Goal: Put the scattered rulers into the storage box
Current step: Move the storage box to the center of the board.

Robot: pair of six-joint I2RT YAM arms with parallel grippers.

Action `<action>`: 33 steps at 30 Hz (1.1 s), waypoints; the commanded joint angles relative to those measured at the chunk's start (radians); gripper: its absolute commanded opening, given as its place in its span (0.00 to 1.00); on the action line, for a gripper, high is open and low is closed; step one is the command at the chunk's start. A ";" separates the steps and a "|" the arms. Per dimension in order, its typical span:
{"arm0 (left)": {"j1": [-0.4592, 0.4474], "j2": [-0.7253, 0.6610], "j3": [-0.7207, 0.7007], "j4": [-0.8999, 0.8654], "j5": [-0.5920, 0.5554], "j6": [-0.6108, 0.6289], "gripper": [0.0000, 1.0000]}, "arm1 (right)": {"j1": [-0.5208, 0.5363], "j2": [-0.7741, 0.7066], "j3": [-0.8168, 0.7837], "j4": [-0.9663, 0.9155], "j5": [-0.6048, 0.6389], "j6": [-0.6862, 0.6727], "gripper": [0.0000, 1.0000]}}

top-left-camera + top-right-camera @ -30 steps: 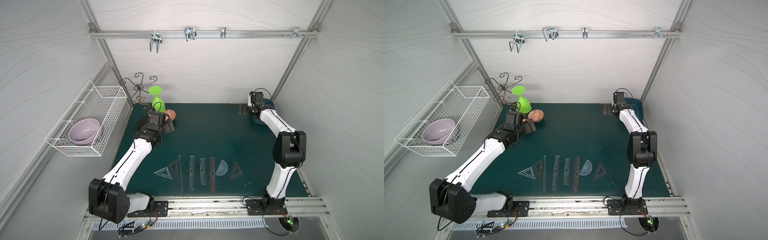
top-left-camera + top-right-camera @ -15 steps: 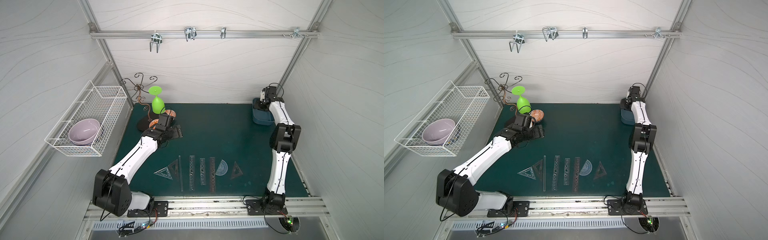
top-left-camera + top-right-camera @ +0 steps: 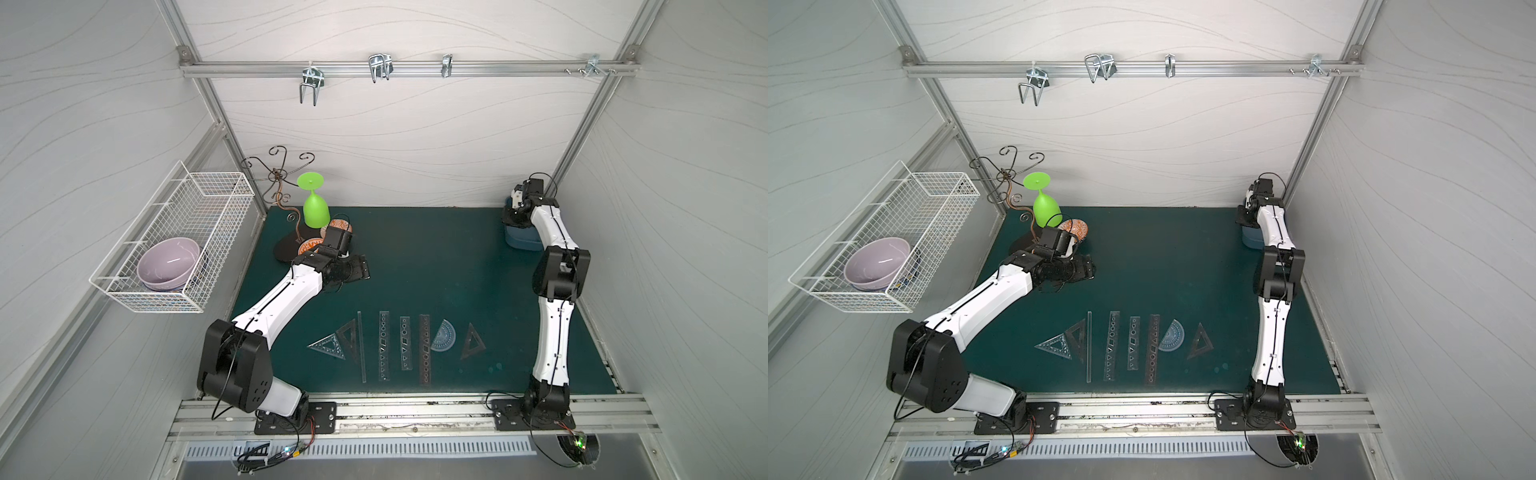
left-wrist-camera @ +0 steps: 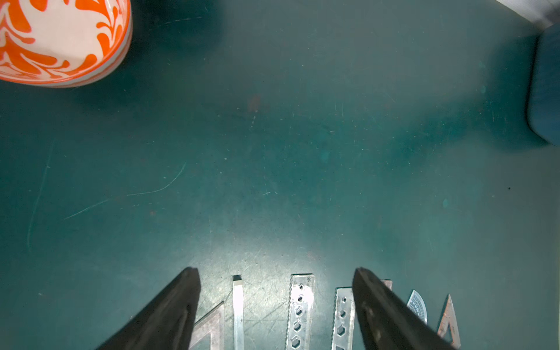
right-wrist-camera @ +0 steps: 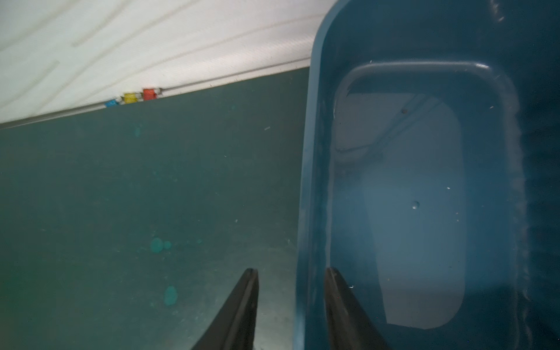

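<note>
blue plastic stands between the fingers of the right gripper: one finger is inside the box and one is outside its wall. the jaws are half closed, and a gap shows between the outer finger and the wall, so i judge that it does not hold the box yet. the box looks empty and sits in the far corner of the mat, close to the back wall. the rulers lie flat in a row, well apart from the box, toward the front. the left gripper hovers across the mat from the box, wide open and holding nothing.

i think the step is to take the box and bring it nearer to the rulers. to do it well, the fingers should sit lower on the wall before they pinch. then the box should slide or rise only a little, kept level, and stop just beside the row, not on it.
</note>
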 commanded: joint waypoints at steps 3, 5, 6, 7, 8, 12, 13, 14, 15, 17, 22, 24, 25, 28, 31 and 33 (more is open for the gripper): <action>-0.005 0.002 0.046 0.001 0.026 0.013 0.84 | 0.002 0.034 0.023 -0.033 0.016 -0.018 0.31; -0.005 -0.001 0.047 0.000 0.025 0.014 0.84 | 0.002 0.038 0.022 -0.034 0.019 -0.022 0.29; -0.005 0.000 0.047 0.001 0.025 0.014 0.84 | 0.002 0.038 0.023 -0.035 0.021 -0.025 0.27; -0.005 -0.001 0.049 0.001 0.024 0.015 0.84 | 0.002 0.038 0.022 -0.036 0.021 -0.026 0.26; -0.005 -0.001 0.049 0.000 0.023 0.016 0.84 | 0.002 0.038 0.021 -0.036 0.020 -0.029 0.24; -0.005 -0.001 0.054 -0.002 0.031 0.016 0.83 | 0.002 0.033 0.010 -0.037 0.006 -0.040 0.09; -0.005 -0.001 0.054 -0.001 0.031 0.016 0.83 | 0.004 0.030 0.003 -0.035 0.007 -0.043 0.08; -0.004 -0.003 0.053 -0.001 0.032 0.016 0.83 | 0.006 0.023 -0.009 -0.029 0.005 -0.050 0.07; -0.003 -0.004 0.053 -0.001 0.034 0.016 0.83 | 0.008 0.014 -0.023 -0.021 0.004 -0.053 0.05; -0.002 -0.007 0.053 -0.001 0.036 0.016 0.83 | 0.014 -0.003 -0.049 -0.010 0.000 -0.057 0.01; 0.003 -0.024 0.058 -0.003 0.049 0.000 0.83 | 0.084 -0.067 -0.101 -0.016 -0.043 -0.067 0.00; 0.003 -0.037 0.053 -0.005 0.066 -0.015 0.83 | 0.153 -0.143 -0.200 0.021 -0.060 -0.086 0.00; 0.003 -0.043 0.051 -0.006 0.077 -0.021 0.83 | 0.187 -0.182 -0.254 0.044 -0.058 -0.099 0.00; 0.003 -0.066 0.038 -0.005 0.110 -0.041 0.83 | 0.304 -0.315 -0.449 0.124 -0.072 -0.150 0.00; 0.003 -0.096 0.004 0.008 0.120 -0.054 0.83 | 0.416 -0.412 -0.606 0.175 -0.074 -0.230 0.00; 0.003 -0.115 -0.024 0.024 0.109 -0.056 0.83 | 0.490 -0.461 -0.699 0.201 -0.069 -0.281 0.00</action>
